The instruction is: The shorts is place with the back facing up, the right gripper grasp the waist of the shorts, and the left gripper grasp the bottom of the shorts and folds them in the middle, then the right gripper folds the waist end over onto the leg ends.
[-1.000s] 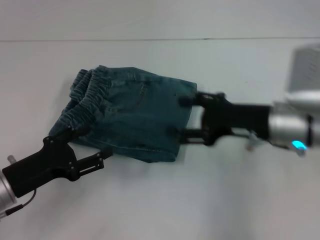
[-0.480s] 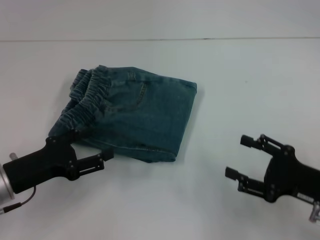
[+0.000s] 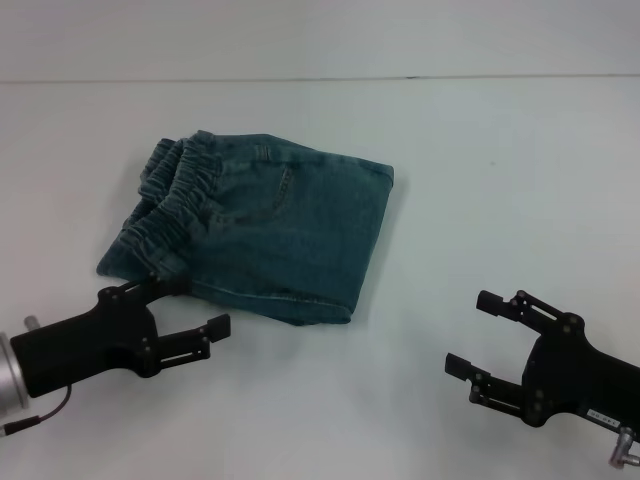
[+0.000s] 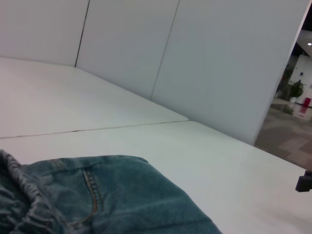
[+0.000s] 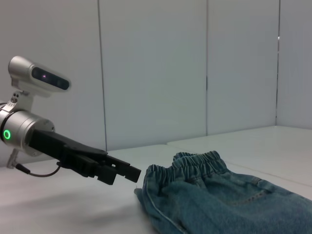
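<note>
Shorts: the faded blue-green denim shorts (image 3: 262, 236) lay folded on the white table (image 3: 480, 180), left of centre in the head view, forming a compact block with two layers of denim stacked.
Waist: the gathered, ruffled elastic waistband (image 3: 172, 200) sat at the left end of the fold, bunched in two ridges, one above the other; in the right wrist view the same ruffled band (image 5: 195, 163) stood up at the far end of the cloth.
Pocket: a stitched back patch pocket (image 3: 268, 192) faced up just beside the waistband.
Hem end: the straight right-hand edge of the folded denim (image 3: 372, 240) lay flat on the table, with a stitched hem line along the lower front edge.
Left gripper: the black two-fingered gripper (image 3: 189, 308) hovered low at the front left corner of the shorts, near the waistband but holding no cloth; its jaws were spread apart and empty.
Left wrist: a silver-white cylindrical wrist with a green light (image 5: 14, 134) carried it, seen in the right wrist view.
Right gripper: the black two-fingered gripper (image 3: 476, 332) with a small white label on its body was at the lower right, well apart from the shorts, jaws spread wide and released, gripping nothing.
</note>
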Robot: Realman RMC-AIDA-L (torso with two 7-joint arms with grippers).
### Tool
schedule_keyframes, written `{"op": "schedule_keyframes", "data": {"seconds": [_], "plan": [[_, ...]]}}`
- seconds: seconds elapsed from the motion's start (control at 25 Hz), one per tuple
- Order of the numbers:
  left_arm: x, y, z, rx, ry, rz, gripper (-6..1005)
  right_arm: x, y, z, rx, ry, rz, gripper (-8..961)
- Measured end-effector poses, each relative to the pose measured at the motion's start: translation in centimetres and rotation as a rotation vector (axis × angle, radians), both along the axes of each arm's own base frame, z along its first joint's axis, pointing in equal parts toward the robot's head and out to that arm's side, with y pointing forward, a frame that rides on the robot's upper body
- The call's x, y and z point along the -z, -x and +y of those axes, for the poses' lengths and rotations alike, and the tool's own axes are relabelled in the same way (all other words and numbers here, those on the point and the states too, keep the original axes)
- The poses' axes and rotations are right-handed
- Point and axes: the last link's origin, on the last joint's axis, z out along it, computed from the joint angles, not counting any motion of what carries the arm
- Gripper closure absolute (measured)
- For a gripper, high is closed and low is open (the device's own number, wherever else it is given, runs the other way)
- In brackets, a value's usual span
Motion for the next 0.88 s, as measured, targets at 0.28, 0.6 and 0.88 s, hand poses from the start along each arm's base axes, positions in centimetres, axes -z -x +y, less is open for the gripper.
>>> {"op": "schedule_keyframes", "data": {"seconds": [0.28,0.6,0.88], "plan": [[-1.0,0.9,-0.4,-0.016,-0.050,0.006,106,0.0,0.1,0.2,0.001,-0.007,0.005,113],[-0.7,0.7,-1.2,0.016,-0.003,0.004,106,-0.1,0.2,0.9,0.003,-0.005,0.000,113],[-0.6,0.1,-2.2,0.069,0.085,-0.010,107,-0.2,0.1,0.8,0.005,0.038,-0.009,113]]}}
